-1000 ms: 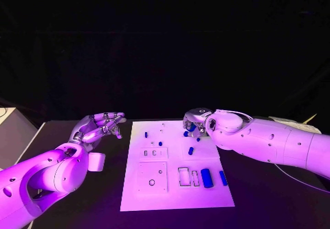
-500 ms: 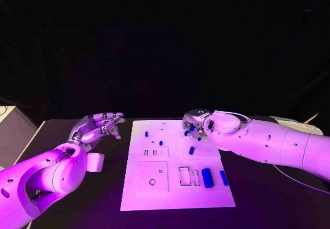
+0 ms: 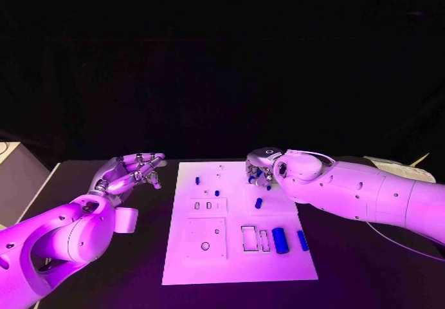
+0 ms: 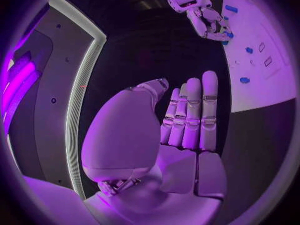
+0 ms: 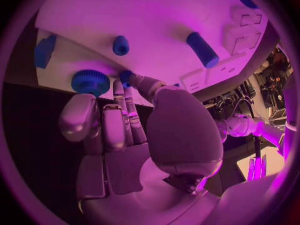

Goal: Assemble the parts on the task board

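Note:
The white task board [image 3: 236, 257] lies in the middle of the table. On it are a thick blue cylinder [image 3: 278, 240], a blue bar [image 3: 301, 240] and small blue pegs [image 3: 258, 203]. My right hand [image 3: 260, 170] reaches down over the board's far right corner. There its thumb and a finger pinch a small blue part [image 5: 127, 76] that stands next to a blue gear [image 5: 90, 81]. My left hand [image 3: 132, 172] hovers off the board's far left side, with half-curled fingers [image 4: 195, 116] and nothing in it.
A pale box [image 3: 18, 177] stands at the table's left edge, and sheets of paper [image 3: 400, 169] lie behind my right arm. Empty rectangular slots [image 3: 249, 238] sit in the board's near half.
My left hand has drawn slightly away from the board. My right hand stays at the far right corner.

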Robot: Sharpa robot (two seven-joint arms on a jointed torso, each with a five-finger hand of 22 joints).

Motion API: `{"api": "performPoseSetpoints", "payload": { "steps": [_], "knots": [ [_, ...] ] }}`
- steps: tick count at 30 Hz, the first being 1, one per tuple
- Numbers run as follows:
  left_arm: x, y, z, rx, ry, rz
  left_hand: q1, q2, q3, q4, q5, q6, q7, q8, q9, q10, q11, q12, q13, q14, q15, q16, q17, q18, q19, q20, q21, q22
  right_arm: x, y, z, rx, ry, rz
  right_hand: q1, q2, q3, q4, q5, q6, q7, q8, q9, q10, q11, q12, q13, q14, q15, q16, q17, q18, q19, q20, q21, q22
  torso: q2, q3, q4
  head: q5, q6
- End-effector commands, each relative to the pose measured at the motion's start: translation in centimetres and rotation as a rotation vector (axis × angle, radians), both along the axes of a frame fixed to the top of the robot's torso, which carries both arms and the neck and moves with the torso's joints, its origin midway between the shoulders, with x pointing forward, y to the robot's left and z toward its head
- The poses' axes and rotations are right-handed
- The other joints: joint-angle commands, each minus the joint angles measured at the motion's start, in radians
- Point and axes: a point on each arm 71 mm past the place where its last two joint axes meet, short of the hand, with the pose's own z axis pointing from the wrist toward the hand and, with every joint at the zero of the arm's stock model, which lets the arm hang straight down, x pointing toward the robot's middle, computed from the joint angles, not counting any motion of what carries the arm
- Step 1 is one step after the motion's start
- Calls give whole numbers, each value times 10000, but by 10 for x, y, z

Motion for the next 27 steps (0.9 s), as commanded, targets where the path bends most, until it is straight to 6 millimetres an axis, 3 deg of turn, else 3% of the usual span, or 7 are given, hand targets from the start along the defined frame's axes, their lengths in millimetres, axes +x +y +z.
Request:
{"api": "performPoseSetpoints", "payload": {
  "steps": [1,15,19,27],
  "knots": [
    [-1,-2,1,-42,-46,-227,-83,-6,61,-8,-43,-57,20,43,9,-2,19,-42,9,39,-5,47,9,131,-76,9,36,8,-1,2,-1,-1,-232,87,110,182,107,-60,-6,110,-28,88,103,138,-65,37,80,293,-95,71,33,-35,-30,6,109,90,21,-30,50,-37,21],
    [0,-2,0,-38,-41,-201,-89,1,79,-13,-46,-72,26,42,19,-20,23,-44,11,27,0,82,15,132,-106,16,107,51,-5,16,14,1092,-1987,166,231,192,375,-363,577,60,21,169,342,231,-52,-48,185,292,-92,184,90,-60,-64,-12,290,320,63,-84,141,-104,135],
    [1,-1,0,-32,-45,-172,-89,1,79,-13,-46,-72,26,42,19,-20,23,-44,11,27,0,82,15,132,-106,16,107,51,-5,24,22,1736,-2749,264,177,153,521,-476,1044,10,65,177,447,210,-14,-58,217,272,-68,197,50,-57,-107,8,317,359,77,-96,171,-164,172],
    [0,0,1,-29,-62,-160,-81,1,89,-22,-46,-80,30,39,21,-28,26,-45,11,21,1,91,16,132,-117,18,127,63,3,41,26,2267,-3074,367,117,82,533,-530,1041,-43,94,163,493,170,7,-74,226,258,-50,187,-3,-49,-136,21,303,343,110,-143,225,-235,250]
  ]
}}
